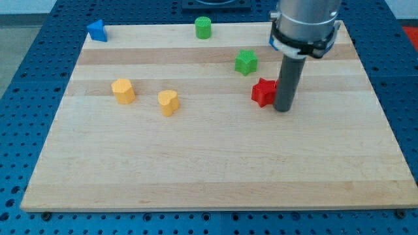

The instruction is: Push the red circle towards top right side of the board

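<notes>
A red block (264,92) is seen right of the board's centre, nearer the top edge than the bottom. Its colour is a flat, matte red; its outline looks notched and angular rather than round, though its right side is partly hidden by the rod, so the exact shape cannot be told.

My tip (283,109) is set on the board at the red block's right side, touching it or just beside it. The rod is a straight, dark grey cylinder hanging from a wider grey housing with a pale band. Nothing is gripped; the rod has no parts that open or close.

The board (209,170) is made of pale wood laid in long strips, with a smooth surface and faint grain. It rests on a blue perforated table (26,130).

A green star-shaped block (246,62) lies just above and left of the red one. A green cylinder (203,28) stands at the top edge near the middle. A blue angular block (97,31) sits at the top left corner. Two orange blocks are placed left of centre: a hexagonal one (123,91) and, near it on its right, a heart-like one (168,102).
</notes>
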You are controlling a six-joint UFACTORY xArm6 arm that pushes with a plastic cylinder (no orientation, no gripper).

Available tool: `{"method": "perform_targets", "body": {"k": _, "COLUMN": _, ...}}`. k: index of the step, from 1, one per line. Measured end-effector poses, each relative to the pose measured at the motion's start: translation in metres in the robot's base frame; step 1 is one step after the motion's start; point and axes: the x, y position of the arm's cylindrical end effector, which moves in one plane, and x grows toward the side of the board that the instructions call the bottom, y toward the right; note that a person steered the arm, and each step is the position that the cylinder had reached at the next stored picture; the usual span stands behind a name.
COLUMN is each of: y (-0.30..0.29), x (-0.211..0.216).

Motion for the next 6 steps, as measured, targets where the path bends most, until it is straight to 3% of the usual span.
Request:
{"method": "perform_targets", "body": {"k": 2, "y": 0.015, "x": -0.044}}
{"method": "perform_targets", "body": {"k": 6, "y": -0.005, "x": -0.086}}
